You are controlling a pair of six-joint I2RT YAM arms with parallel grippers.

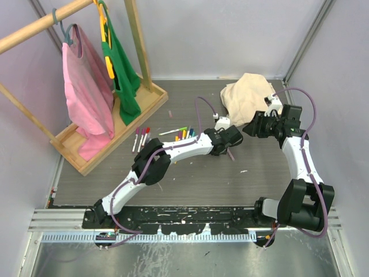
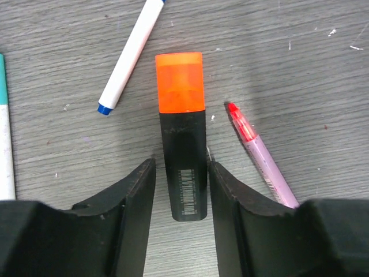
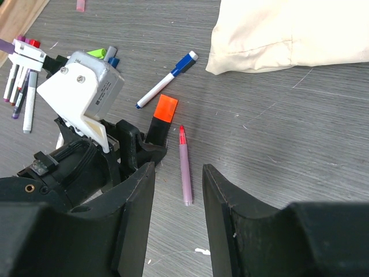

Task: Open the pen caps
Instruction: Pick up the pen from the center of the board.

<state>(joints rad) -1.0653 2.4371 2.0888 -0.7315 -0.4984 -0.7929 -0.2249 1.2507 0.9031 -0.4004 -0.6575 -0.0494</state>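
Surroundings: pink pen [image 2: 262, 156], red tip, lies just right of the highlighter [image 2: 183, 167], slanted. White marker [image 2: 130, 57] lies to its left, apart. Cloth [image 3: 288, 34] lies beyond; a cluster of markers [image 1: 184, 134] is further left on the table [image 1: 259, 167].

Orange cap [image 2: 180, 82]: seated on the highlighter, mid-table, pointing away from the left gripper [image 2: 181, 167]. Its long axis is in line with the fingers.

Left gripper: jaws apart, straddling the black body, a thin gap on each side.

Right gripper [image 3: 178, 169]: jaws apart, empty, above the pink pen.
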